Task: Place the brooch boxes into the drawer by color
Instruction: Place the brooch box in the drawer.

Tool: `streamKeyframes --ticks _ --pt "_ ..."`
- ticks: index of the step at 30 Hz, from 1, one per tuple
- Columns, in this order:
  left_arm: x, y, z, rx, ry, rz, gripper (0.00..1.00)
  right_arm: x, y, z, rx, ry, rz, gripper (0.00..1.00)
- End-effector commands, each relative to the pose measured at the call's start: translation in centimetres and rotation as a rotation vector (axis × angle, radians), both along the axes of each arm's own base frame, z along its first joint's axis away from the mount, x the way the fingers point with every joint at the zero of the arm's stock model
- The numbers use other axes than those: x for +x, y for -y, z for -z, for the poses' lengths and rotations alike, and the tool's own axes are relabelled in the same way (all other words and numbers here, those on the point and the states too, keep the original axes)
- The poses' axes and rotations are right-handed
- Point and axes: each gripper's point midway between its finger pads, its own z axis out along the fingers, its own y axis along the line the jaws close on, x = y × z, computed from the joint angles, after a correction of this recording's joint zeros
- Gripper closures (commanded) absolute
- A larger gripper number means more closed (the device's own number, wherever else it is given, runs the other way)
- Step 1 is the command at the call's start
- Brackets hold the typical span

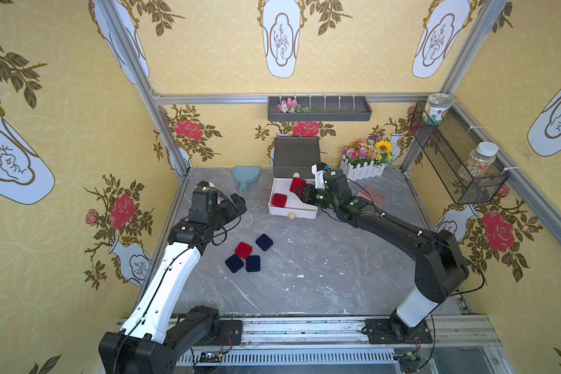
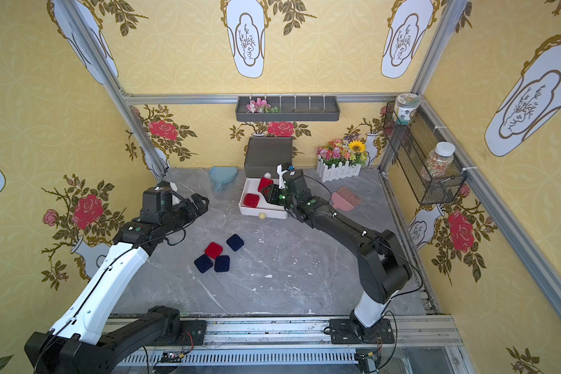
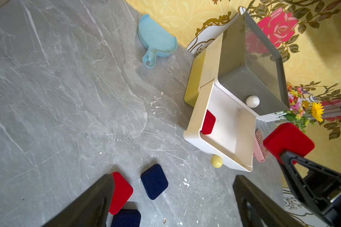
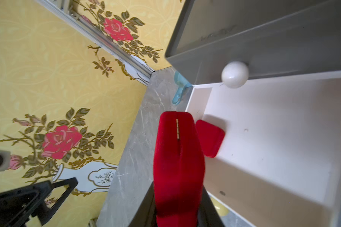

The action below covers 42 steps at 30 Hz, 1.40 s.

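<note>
We see a grey stone-look table w/ little white specks. Upper middle of the frame, a light blue scoop lies flat by the back wall. Right of middle stands a white fence box full of bright flowers, w/ a pink comb near it. Up on the back wall hangs a long grey tray w/ pink blooms at its left end. Upper right, a black wire basket holds a big jar and a small jar.

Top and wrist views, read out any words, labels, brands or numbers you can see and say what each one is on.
None can be read.
The jar in the wire basket: printed label, too small to read.
The drawer chest: raised mark on its grey top, too blurred to read.
</note>
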Motion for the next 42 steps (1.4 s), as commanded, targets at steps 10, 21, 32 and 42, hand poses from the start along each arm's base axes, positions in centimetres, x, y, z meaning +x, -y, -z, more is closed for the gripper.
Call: streamKeyframes --ticks 10,21,32,42 --pt "0.2 0.7 2.3 0.009 -0.027 0.06 0.0 1.6 -0.8 7.0 -0.12 -0.146 -0.006 0.8" --pt "0.8 0.9 2.9 0.006 -0.039 0.068 0.0 3.1 -1.7 9.7 -0.188 -0.179 -0.013 0.74" --pt "1.2 1.2 3.5 0.003 -0.053 0.078 0.0 3.5 -1.1 9.8 -0.234 -0.18 0.016 0.35" --pt "1.0 1.2 3.5 -0.002 -0.048 0.079 0.0 3.3 0.0 6.3 -0.333 -0.09 0.043 0.3"
